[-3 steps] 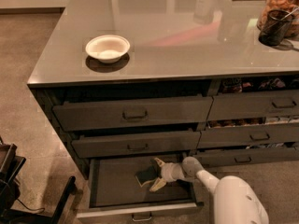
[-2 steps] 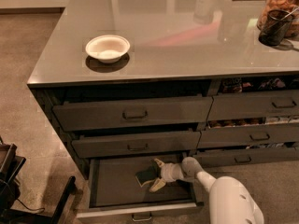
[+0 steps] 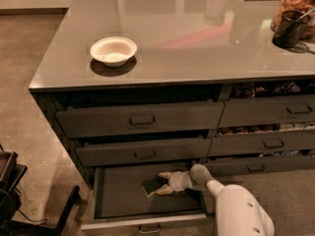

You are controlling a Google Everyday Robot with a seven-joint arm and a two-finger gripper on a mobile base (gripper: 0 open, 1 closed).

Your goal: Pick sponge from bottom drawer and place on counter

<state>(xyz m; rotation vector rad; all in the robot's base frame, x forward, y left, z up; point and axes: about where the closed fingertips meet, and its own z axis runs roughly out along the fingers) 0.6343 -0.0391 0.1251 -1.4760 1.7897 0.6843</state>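
The bottom drawer (image 3: 123, 193) is pulled out, showing its flat dark floor. The sponge (image 3: 149, 186), dark green on top with a pale edge, lies on that floor right of the middle. My gripper (image 3: 160, 183) reaches into the drawer from the right on the white arm (image 3: 236, 208). It is open, with one pale finger behind the sponge's right end and one in front of it. The sponge rests on the drawer floor. The counter (image 3: 197, 38) is the glossy grey top above the drawers.
A white bowl (image 3: 113, 50) sits on the counter's left part. A dark cup (image 3: 289, 28) and a jar of snacks (image 3: 298, 4) stand at its right edge. Two closed drawers (image 3: 142, 121) lie above the open one. Black equipment (image 3: 10, 191) stands on the floor at left.
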